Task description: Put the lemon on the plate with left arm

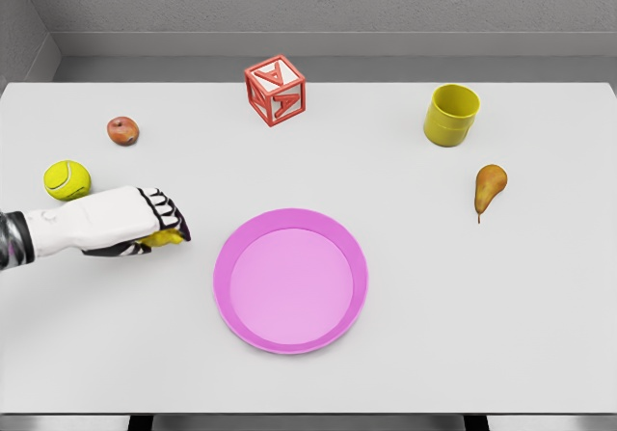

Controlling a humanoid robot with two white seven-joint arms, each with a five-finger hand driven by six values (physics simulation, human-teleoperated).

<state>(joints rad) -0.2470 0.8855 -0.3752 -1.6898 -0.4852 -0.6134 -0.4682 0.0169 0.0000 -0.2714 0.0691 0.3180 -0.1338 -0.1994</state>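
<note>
The table (540, 315) has a smooth, matt, pale grey-white top with no grain or sheen. The pink plate (290, 281) looks like smooth plastic, evenly matt. The yellow cup (451, 115) looks like smooth plastic too, with a faint sheen along its rim. The tennis ball (67, 179) looks softly fuzzy. The red lettered block (276, 90) has flat, matt faces. The pear (489, 188) and the reddish apple (122, 130) have smooth, dull skin. The left hand (145, 221) is cased in smooth white shell, black at the finger joints. The wall behind looks like rough grey concrete.
</note>
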